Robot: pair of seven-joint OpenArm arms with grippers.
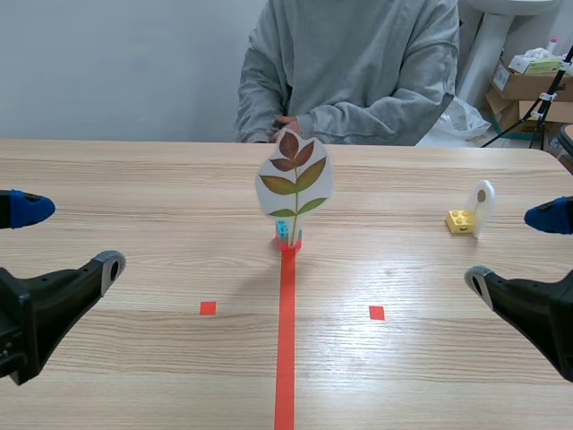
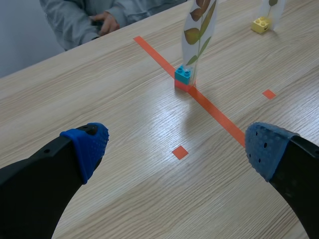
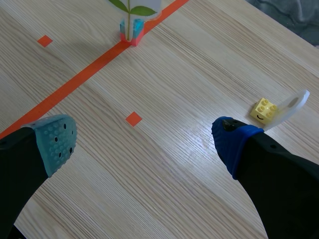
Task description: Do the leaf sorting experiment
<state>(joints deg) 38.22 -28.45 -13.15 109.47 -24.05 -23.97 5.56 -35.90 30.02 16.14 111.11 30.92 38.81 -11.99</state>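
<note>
A laminated leaf card (image 1: pixel 295 177) stands upright in a blue and red brick (image 1: pixel 286 236) on the orange tape line. In the left wrist view the card (image 2: pixel 199 30) and its brick (image 2: pixel 184 78) lie far ahead of my open left gripper (image 2: pixel 174 149). A smaller leaf card (image 1: pixel 483 206) leans in a yellow brick (image 1: pixel 460 220) at the right. The yellow brick (image 3: pixel 264 110) sits just beyond the outer finger of my open right gripper (image 3: pixel 142 139). In the scene view the left gripper (image 1: pixel 67 242) and right gripper (image 1: pixel 515 246) hover at the table's sides, holding nothing.
A person in a grey sweatshirt (image 1: pixel 349 67) sits across the table, hands (image 1: pixel 286 124) folded at the far edge behind the tall card. Cardboard boxes (image 1: pixel 528 85) stand on the floor at the back right.
</note>
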